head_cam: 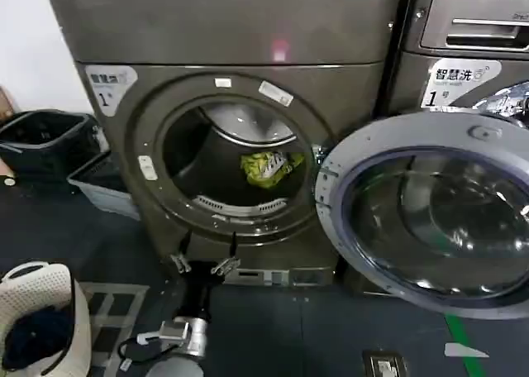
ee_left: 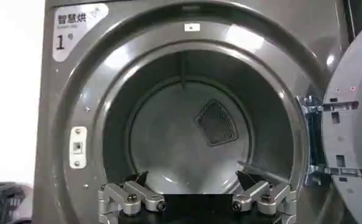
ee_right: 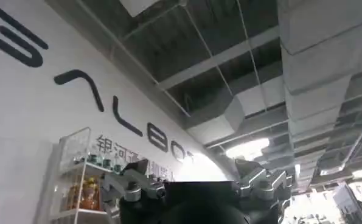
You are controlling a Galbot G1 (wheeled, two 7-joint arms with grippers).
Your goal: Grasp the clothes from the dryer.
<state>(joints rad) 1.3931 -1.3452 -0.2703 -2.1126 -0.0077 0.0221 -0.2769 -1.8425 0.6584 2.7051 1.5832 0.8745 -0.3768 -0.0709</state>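
The clothes (head_cam: 269, 167) lie bunched inside the dryer (head_cam: 231, 121) drum, toward its right side, behind the open door (head_cam: 430, 212). The left gripper (head_cam: 202, 265) hovers just below the porthole's lower rim, jaws released and empty. The right gripper (ee_right: 199, 182) points up toward the ceiling, jaws released.

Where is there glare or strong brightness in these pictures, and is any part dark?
Head view: the open door glass reflects the room; the drum around the clothes is shadowed. Left wrist view: pale highlights on the dryer rim. Right wrist view: ceiling lamps are overexposed.
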